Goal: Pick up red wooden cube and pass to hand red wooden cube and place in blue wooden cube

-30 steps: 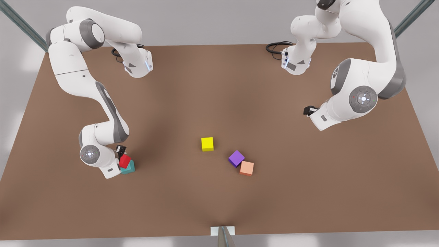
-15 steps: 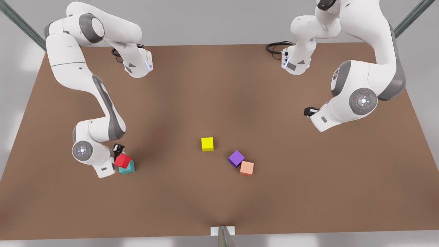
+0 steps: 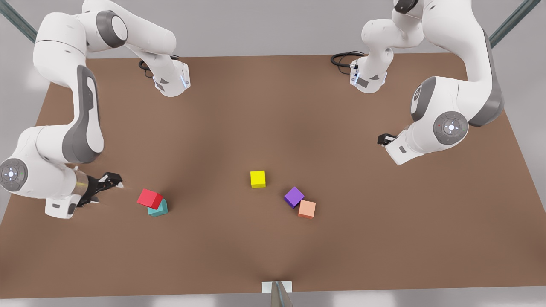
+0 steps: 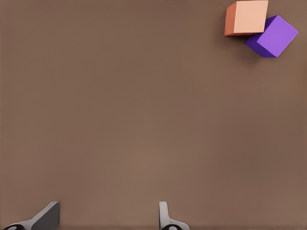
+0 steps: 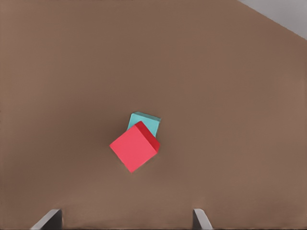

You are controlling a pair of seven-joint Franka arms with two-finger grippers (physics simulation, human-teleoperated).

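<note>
The red wooden cube [image 3: 149, 198] [image 5: 134, 146] rests on top of the teal-blue wooden cube [image 3: 159, 208] [image 5: 146, 123], offset so that it overhangs toward the front view's left. My right gripper [image 3: 115, 182] [image 5: 125, 220] is open and holds nothing; it sits well clear of the stack, on the front view's left. My left gripper [image 3: 385, 138] [image 4: 106, 218] waits at the front view's right, above the table, with open fingers and nothing between them.
A yellow cube [image 3: 257, 179] sits mid-table. A purple cube [image 3: 294, 196] [image 4: 273, 36] touches a salmon-orange cube [image 3: 306, 209] [image 4: 247, 17] just to its right. Both arm bases stand along the far edge of the brown table [image 3: 273, 106].
My right gripper let go of the red cube and drew back toward the front view's left. The red cube stayed on the blue cube. The left arm barely moved.
</note>
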